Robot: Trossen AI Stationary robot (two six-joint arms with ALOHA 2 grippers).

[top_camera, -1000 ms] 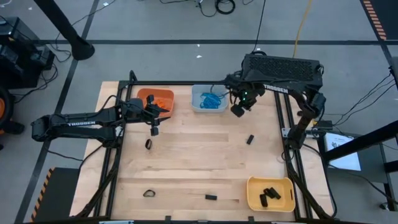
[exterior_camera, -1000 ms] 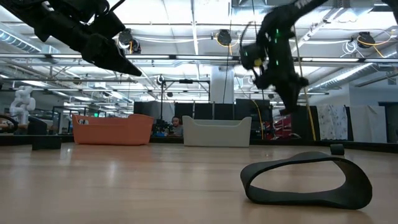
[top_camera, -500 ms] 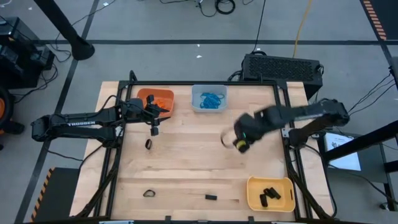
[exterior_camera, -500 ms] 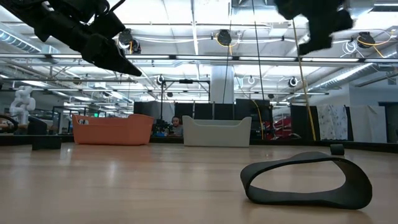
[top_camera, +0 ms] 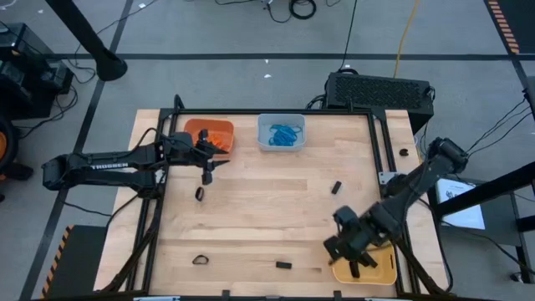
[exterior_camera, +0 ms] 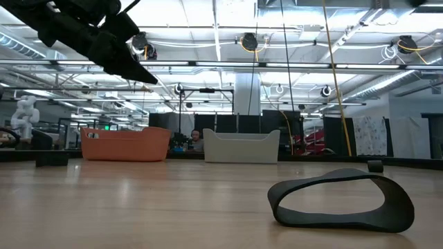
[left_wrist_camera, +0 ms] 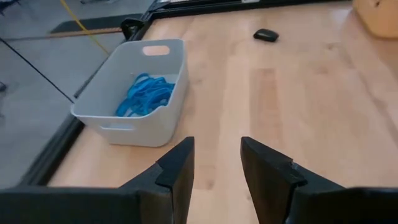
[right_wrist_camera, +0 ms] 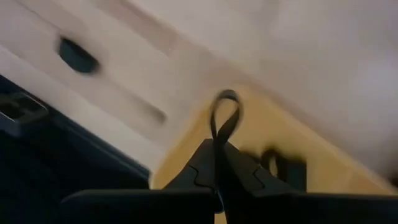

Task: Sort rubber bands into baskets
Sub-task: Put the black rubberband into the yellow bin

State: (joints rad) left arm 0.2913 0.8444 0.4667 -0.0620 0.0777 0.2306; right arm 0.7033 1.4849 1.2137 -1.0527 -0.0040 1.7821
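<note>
My right gripper (top_camera: pixel 347 249) is shut on a black rubber band (right_wrist_camera: pixel 225 115) over the far left corner of the yellow basket (top_camera: pixel 376 266), which holds a few black bands (right_wrist_camera: pixel 280 165). My left gripper (top_camera: pixel 209 163) is open and empty above the table, beside the orange basket (top_camera: pixel 213 132); its wrist view shows the gap between the fingers (left_wrist_camera: pixel 217 162). The pale blue-grey basket (top_camera: pixel 282 132) holds blue bands (left_wrist_camera: pixel 146 93). Loose black bands lie flat on the table (top_camera: pixel 200 193) (top_camera: pixel 200 259) (top_camera: pixel 283 265) (top_camera: pixel 337 187). My right gripper pinches one end of the black band (right_wrist_camera: pixel 217 144) between its two shut fingers. The rest of the loop sticks out past the fingertips. The band is lifted clear, over the yellow basket's rim (right_wrist_camera: pixel 186 155).
Black frame rails run along the table's left, far and right sides (top_camera: pixel 380 159). One black band (exterior_camera: pixel 342 200) lies close to the low camera. Bare wood lies in the table's middle (top_camera: pixel 267 209).
My right gripper has swung from just right of the pale blue-grey basket across the table toward the near right corner, and now hangs over the yellow basket. It has left the low view.
</note>
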